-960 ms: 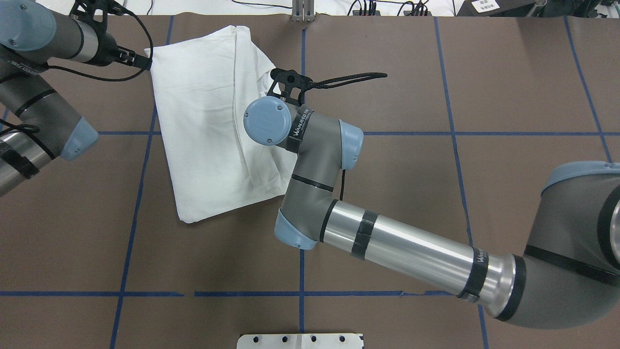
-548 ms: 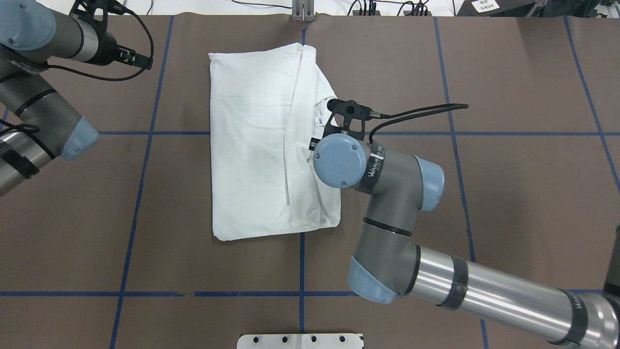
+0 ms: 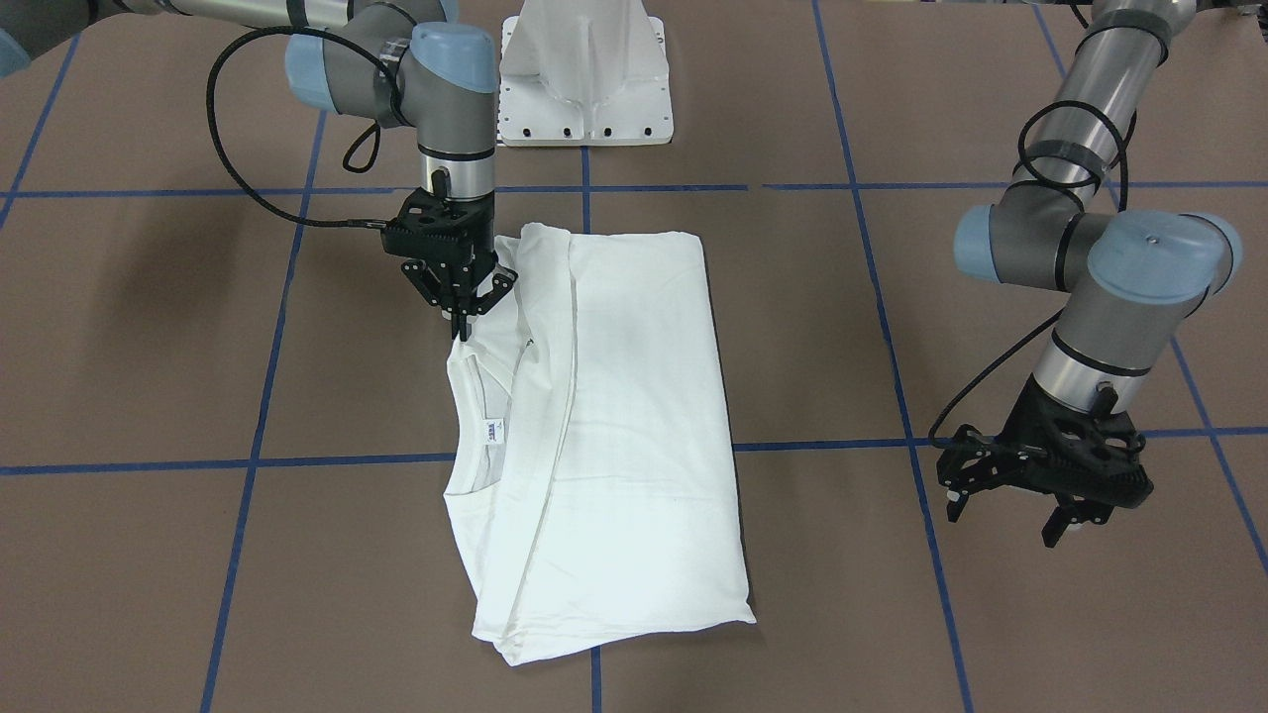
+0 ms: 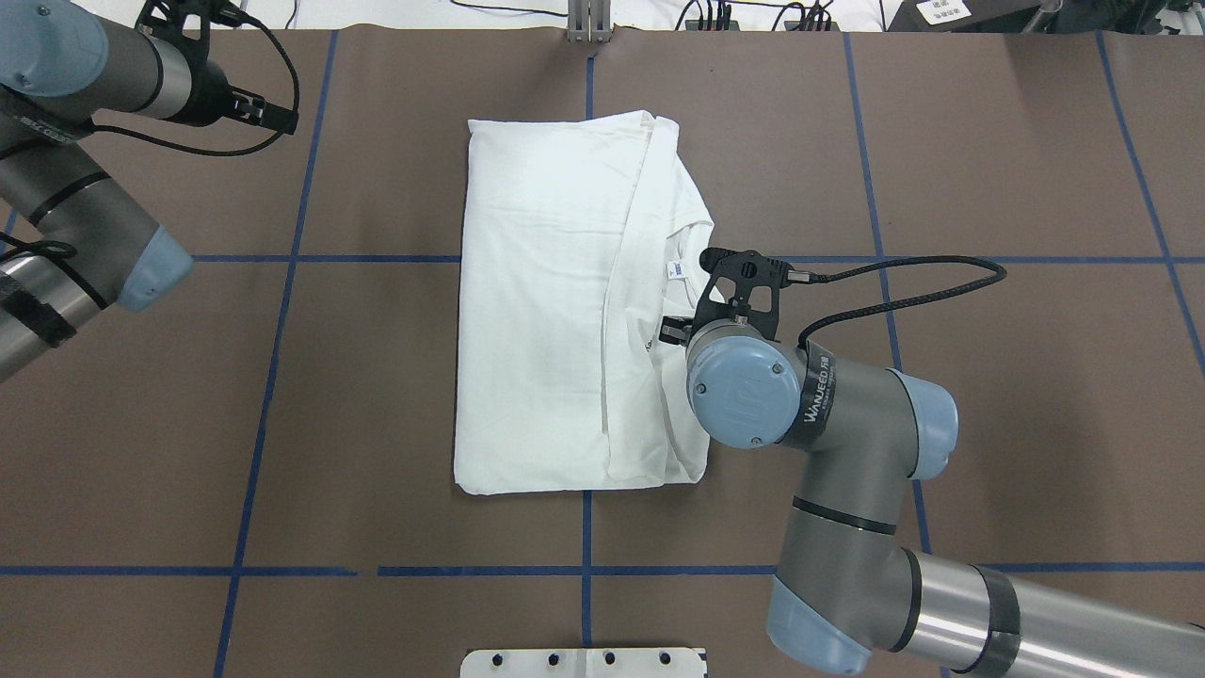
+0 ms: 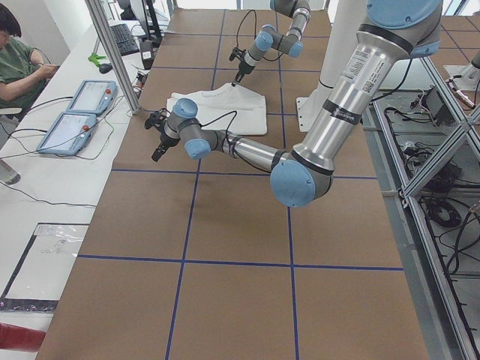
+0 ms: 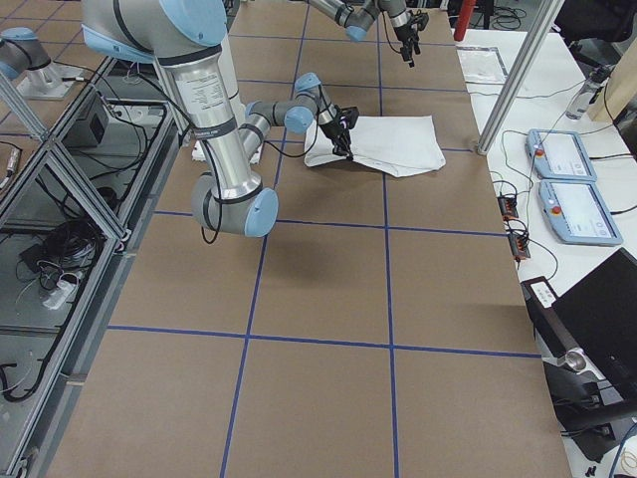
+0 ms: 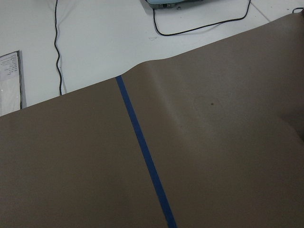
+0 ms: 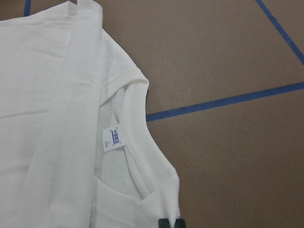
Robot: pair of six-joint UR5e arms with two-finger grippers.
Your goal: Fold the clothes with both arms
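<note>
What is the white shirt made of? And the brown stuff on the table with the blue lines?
The shirt looks like soft, matte knit cotton: it creases and has a ribbed collar. The table cover seems to be matte brown paper, since its edge ripples. The blue lines look like tape.

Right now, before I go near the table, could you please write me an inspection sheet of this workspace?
Surface: brown table with blue tape lines.
Job's things: white shirt folded, lying flat mid-table, neck label showing.
Clutter: nothing seen.
Claws: right claw shut on the shirt's edge near the collar; left claw open, empty, off to the side.
Cables: black cable loops from the right wrist, off the shirt.
Surroundings: person seated at a side desk with two control pads.
</note>
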